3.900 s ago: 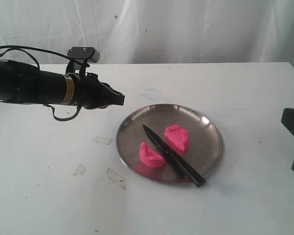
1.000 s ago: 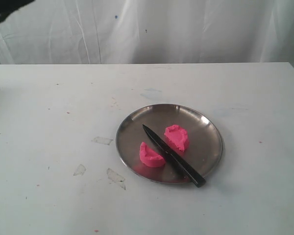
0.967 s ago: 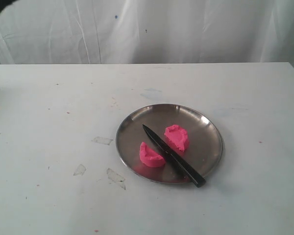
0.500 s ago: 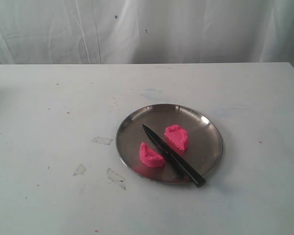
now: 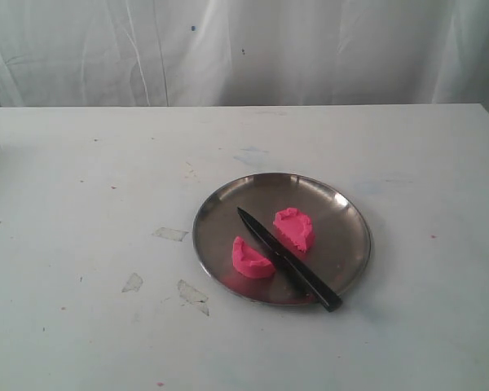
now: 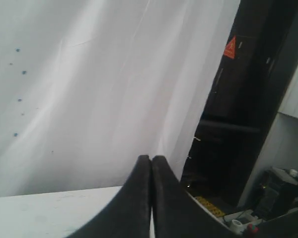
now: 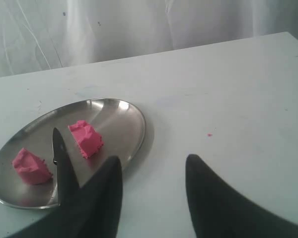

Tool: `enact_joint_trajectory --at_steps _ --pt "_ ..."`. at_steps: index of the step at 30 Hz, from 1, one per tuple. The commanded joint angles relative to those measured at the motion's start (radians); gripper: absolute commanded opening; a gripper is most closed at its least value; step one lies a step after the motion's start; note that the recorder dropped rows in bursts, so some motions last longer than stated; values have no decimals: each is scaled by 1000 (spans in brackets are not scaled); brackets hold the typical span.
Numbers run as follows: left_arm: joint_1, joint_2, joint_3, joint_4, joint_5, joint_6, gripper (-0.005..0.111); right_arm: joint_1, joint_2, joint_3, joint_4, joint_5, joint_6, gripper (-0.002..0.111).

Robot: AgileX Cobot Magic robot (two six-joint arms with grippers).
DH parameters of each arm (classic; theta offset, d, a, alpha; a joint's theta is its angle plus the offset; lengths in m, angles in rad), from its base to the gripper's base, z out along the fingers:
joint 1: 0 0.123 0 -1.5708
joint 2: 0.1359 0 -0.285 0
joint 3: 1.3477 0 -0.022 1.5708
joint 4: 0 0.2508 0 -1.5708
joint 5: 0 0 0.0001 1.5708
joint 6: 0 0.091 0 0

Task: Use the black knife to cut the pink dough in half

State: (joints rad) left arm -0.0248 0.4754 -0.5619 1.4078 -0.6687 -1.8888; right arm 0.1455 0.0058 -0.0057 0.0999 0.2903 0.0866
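From across the room, the pink dough (image 5: 273, 242) lies in two chunks on the steel plate (image 5: 349, 244), the black knife (image 5: 287, 259) flat between them. The left gripper (image 6: 151, 163), fingers pressed together, faces the curtain. The right gripper (image 7: 154, 171) hangs spread, empty, near the plate; a careless sweep could knock the overhanging handle.

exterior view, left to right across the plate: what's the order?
Plate's left rim → left pink dough half → black knife, lying diagonally between the two pieces → right pink dough half → plate's right rim. Neither gripper shows in this view.
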Motion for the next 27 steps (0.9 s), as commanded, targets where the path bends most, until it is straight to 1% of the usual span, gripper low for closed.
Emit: enact_joint_trajectory --at_steps 1,4,7,9,11,13,15,16,18,21,23,25,27 --pt "3 -34 6 -21 -104 -33 0 -7 -6 6 2 0 3 39" --pt "3 -51 10 -68 -161 10 0 -7 -6 6 2 0 3 39" --pt "3 -51 12 -182 -223 159 0 -7 -6 6 2 0 3 39" --pt "3 -49 27 -329 -269 350 0 -7 -6 6 2 0 3 39" --pt "3 -51 57 -505 -343 586 0 -7 -6 6 2 0 3 39" --pt "1 -57 97 -669 -372 781 0 -7 -6 6 2 0 3 39" --pt "-1 -57 130 -771 -361 889 0 -7 -6 6 2 0 3 39" --pt "-7 -59 149 -835 -322 951 0 -7 -6 6 2 0 3 39" --pt "-23 -70 165 -909 -238 1031 0 -7 -6 6 2 0 3 39" --pt "-59 -97 182 -1017 -63 1128 0 -7 -6 6 2 0 3 39" --pt "-90 -115 182 -1065 93 1200 0 -7 -6 6 2 0 3 39" --pt "-117 -130 182 -1125 211 1279 0 -7 -6 6 2 0 3 39" --pt "-132 -148 182 -1197 294 1364 0 -7 -6 6 2 0 3 39"
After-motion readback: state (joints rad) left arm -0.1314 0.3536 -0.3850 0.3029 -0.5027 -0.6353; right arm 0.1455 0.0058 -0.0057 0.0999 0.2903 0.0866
